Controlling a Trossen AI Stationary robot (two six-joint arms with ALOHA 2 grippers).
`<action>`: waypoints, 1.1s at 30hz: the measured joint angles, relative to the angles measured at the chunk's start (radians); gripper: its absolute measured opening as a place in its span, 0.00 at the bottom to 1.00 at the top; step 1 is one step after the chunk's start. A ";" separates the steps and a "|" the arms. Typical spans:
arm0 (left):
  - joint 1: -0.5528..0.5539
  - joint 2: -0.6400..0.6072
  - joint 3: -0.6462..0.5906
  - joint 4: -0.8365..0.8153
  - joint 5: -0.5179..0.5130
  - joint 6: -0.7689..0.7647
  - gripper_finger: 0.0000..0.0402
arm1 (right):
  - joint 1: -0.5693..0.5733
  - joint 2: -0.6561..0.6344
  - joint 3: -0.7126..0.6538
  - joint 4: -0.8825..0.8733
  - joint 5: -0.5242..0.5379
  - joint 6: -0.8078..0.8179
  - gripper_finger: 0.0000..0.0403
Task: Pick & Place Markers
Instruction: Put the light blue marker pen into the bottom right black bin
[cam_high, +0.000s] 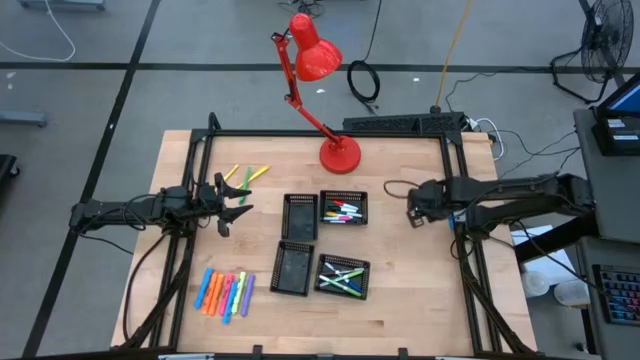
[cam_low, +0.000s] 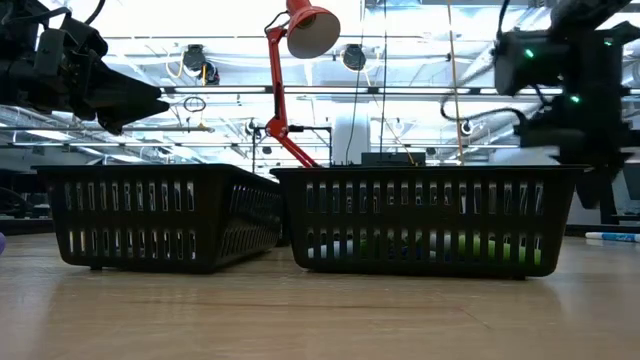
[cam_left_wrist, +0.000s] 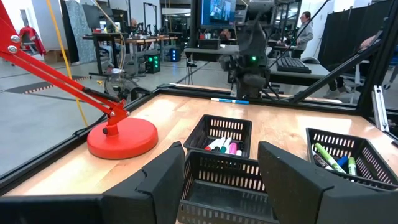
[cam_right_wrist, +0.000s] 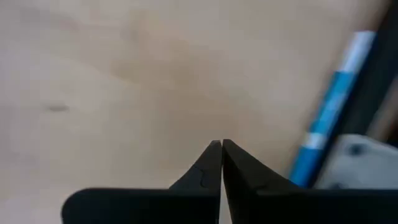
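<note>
Several neon markers (cam_high: 225, 293) lie in a row on the table near its front left. A few yellow-green markers (cam_high: 245, 177) lie at the far left. White-bodied markers with coloured caps (cam_high: 343, 211) fill the far right tray, and green ones (cam_high: 342, 278) fill the near right tray. A blue marker (cam_right_wrist: 333, 109) lies on the wood beside the table's right frame. My left gripper (cam_high: 232, 205) hovers open left of the trays, its fingers level and pointing toward them (cam_left_wrist: 239, 186). My right gripper (cam_high: 414, 207) is shut (cam_right_wrist: 221, 144), pointing down over bare wood right of the trays.
Four black mesh trays (cam_high: 299, 216) stand in a two-by-two block at the table's middle; the two left ones (cam_high: 292, 268) look empty. A red desk lamp (cam_high: 339, 154) stands behind them at the far edge. A black frame (cam_high: 458, 200) borders the table. People sit beyond the table.
</note>
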 joint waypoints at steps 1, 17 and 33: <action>0.000 0.000 0.000 0.000 0.000 0.000 0.52 | 0.010 0.018 -0.003 0.000 -0.007 -0.004 0.00; 0.000 0.000 0.000 -0.001 0.001 0.000 0.52 | 0.128 0.531 0.081 -0.050 -0.238 -0.110 0.00; 0.000 0.000 0.000 -0.001 0.000 0.000 0.52 | 0.100 0.895 0.142 -0.255 -0.233 -0.251 0.00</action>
